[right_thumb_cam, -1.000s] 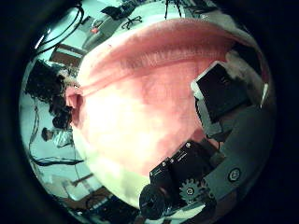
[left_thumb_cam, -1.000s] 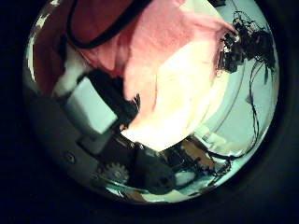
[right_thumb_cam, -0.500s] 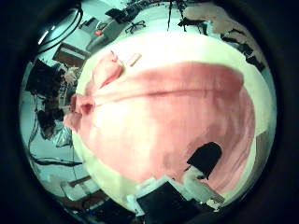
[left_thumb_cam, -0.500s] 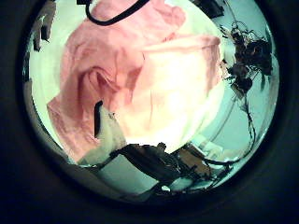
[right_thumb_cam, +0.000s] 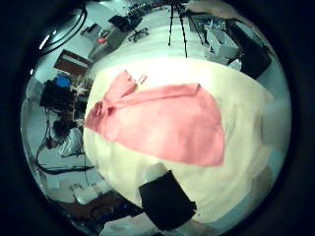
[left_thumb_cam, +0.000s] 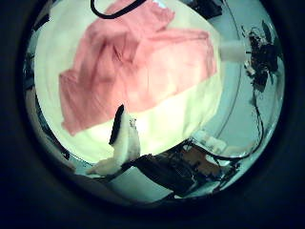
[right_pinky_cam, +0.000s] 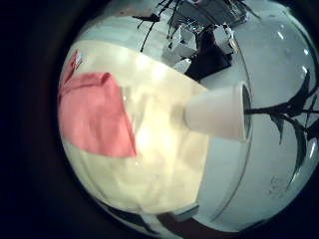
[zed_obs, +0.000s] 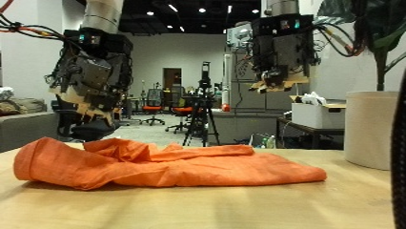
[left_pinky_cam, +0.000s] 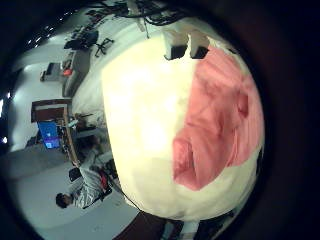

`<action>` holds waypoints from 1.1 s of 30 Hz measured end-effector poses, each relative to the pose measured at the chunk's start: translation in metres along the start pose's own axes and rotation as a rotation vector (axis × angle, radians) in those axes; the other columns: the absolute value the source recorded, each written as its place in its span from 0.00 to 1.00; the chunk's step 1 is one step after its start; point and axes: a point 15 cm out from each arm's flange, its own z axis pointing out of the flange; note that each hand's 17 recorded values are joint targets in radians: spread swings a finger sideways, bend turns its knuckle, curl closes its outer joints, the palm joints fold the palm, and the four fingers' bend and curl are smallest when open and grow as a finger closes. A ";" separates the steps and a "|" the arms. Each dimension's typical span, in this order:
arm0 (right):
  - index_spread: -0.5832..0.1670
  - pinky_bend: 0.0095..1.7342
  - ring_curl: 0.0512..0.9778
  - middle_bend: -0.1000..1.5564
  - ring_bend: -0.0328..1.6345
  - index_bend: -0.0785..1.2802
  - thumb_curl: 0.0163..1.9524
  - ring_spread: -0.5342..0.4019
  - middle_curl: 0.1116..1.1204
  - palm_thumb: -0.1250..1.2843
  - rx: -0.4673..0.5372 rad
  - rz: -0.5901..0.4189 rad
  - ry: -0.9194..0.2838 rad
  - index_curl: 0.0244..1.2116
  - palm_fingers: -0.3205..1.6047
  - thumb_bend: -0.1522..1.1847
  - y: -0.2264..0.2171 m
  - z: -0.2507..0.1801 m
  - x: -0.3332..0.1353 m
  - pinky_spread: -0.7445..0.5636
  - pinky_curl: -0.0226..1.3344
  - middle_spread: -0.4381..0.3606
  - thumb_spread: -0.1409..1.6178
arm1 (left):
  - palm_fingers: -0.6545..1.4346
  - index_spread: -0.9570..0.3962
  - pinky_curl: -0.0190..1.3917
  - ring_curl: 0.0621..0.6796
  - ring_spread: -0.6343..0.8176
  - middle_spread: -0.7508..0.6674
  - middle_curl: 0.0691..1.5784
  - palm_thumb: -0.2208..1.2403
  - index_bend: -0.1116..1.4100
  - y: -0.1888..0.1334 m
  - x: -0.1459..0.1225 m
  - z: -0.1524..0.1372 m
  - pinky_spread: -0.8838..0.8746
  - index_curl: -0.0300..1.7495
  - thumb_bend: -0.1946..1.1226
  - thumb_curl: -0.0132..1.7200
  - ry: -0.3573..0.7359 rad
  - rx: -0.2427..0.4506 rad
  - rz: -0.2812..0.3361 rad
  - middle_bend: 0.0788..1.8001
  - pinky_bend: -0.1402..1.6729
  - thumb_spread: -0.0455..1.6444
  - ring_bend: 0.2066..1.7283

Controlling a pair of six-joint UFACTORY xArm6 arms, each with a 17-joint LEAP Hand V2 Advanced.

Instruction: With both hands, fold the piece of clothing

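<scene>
An orange piece of clothing (zed_obs: 165,164) lies crumpled and roughly folded in a long strip on the table (zed_obs: 203,205). It also shows whole in the palm views (left_thumb_cam: 133,67) (right_thumb_cam: 162,123) (left_pinky_cam: 215,120) (right_pinky_cam: 95,112). My left hand (zed_obs: 87,81) hangs well above the bunched end of the cloth, its fingers relaxed and holding nothing. Over the flatter end, my right hand (zed_obs: 282,57) is raised higher still, open and empty. Fingertips of the left hand and one fingertip (right_thumb_cam: 167,202) of the right hand show in their palm views, both clear of the cloth.
A tall white cup-like container (zed_obs: 375,129) stands on the table beyond the cloth's flat end, near my right hand; it also shows in the right palm view (right_pinky_cam: 214,112). Bare tabletop surrounds the cloth.
Both hands have let go of the cloth and risen away from it. The cloth, which filled both palm views a second ago, now lies small and whole on the table.
</scene>
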 end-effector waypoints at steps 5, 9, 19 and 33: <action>0.30 0.26 0.16 0.28 0.25 0.27 0.24 0.76 0.23 0.09 -0.139 -0.044 -0.023 0.31 0.14 0.55 0.040 0.033 -0.002 0.82 0.20 0.43 0.90 | 0.27 0.78 0.27 0.34 0.79 0.79 0.14 0.43 0.16 0.028 0.023 0.030 0.80 0.20 0.13 0.23 0.015 -0.047 0.055 0.05 0.28 0.74 0.15; 0.29 0.22 0.15 0.25 0.21 0.22 0.20 0.77 0.22 0.11 -0.194 -0.056 -0.034 0.30 0.16 0.50 0.057 0.054 -0.002 0.82 0.20 0.45 0.87 | 0.27 0.78 0.26 0.34 0.79 0.78 0.13 0.42 0.16 0.037 0.035 0.053 0.81 0.18 0.13 0.22 0.019 -0.079 0.092 0.05 0.28 0.74 0.14; 0.29 0.17 0.16 0.21 0.17 0.19 0.17 0.77 0.21 0.24 -0.258 -0.101 0.024 0.27 0.20 0.39 0.065 0.107 0.013 0.80 0.21 0.47 0.78 | 0.28 0.79 0.25 0.33 0.80 0.76 0.11 0.42 0.17 0.046 0.042 0.085 0.81 0.17 0.13 0.20 0.022 -0.134 0.120 0.05 0.27 0.74 0.13; 0.28 0.12 0.15 0.19 0.13 0.20 0.14 0.77 0.22 0.27 -0.368 -0.173 0.062 0.27 0.23 0.19 0.073 0.156 0.016 0.80 0.22 0.45 0.74 | 0.30 0.79 0.24 0.31 0.80 0.74 0.11 0.47 0.18 0.066 0.043 0.104 0.79 0.18 0.13 0.20 -0.014 -0.250 0.162 0.06 0.25 0.72 0.11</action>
